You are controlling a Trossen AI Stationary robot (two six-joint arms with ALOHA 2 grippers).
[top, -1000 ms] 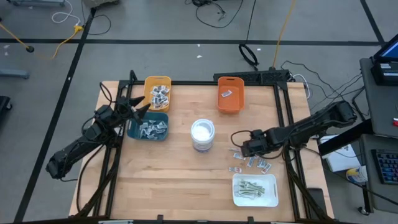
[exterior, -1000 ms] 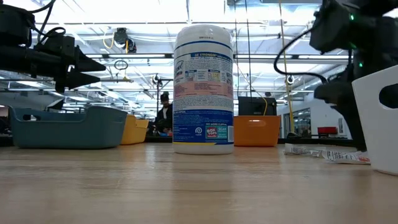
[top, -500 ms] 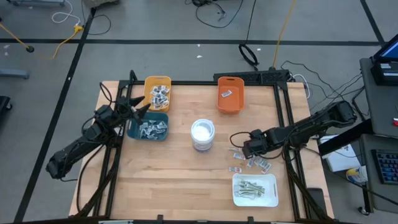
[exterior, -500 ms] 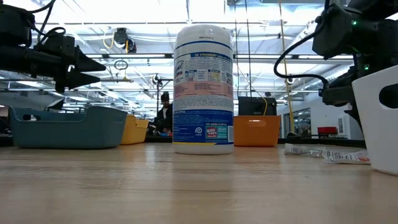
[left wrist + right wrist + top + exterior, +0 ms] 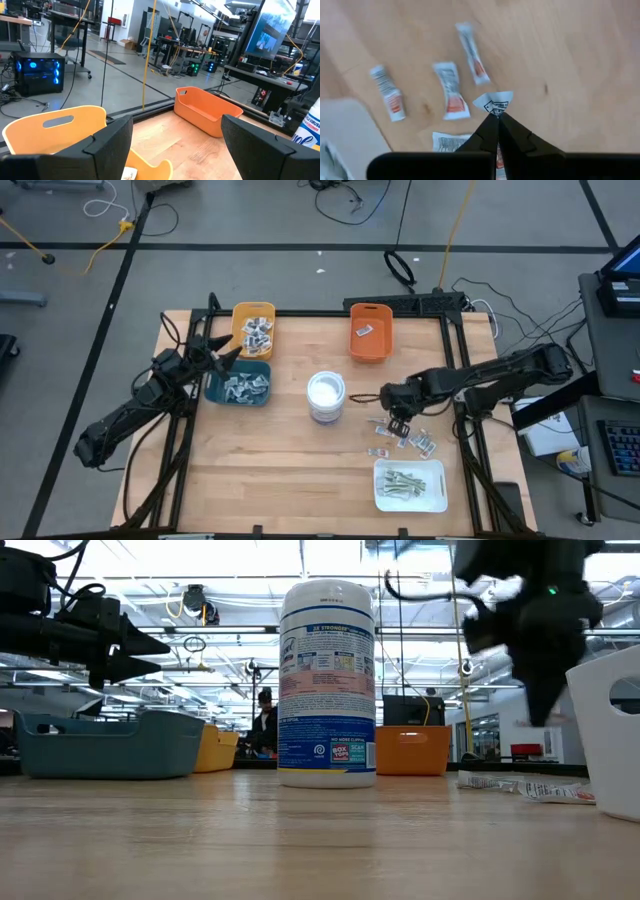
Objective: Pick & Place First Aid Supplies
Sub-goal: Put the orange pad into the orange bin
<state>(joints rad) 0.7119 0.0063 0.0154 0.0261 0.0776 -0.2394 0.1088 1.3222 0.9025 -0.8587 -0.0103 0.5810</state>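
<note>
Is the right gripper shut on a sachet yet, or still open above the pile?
Shut on one: in the right wrist view, the right gripper's dark fingertips meet, pinching a small white-and-red sachet above the wooden table.

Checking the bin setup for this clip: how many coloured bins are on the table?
3. The yellow bin at the far left, the teal bin directly in front of it, the orange bin at the far right.

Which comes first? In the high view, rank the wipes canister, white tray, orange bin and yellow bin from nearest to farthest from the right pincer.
From the right pincer, shut on a sachet:
1. Wipes canister, toward the table's middle.
2. White tray, at the near edge; close to the canister's distance.
3. Orange bin, at the far edge.
4. Yellow bin, far-left corner.
</note>
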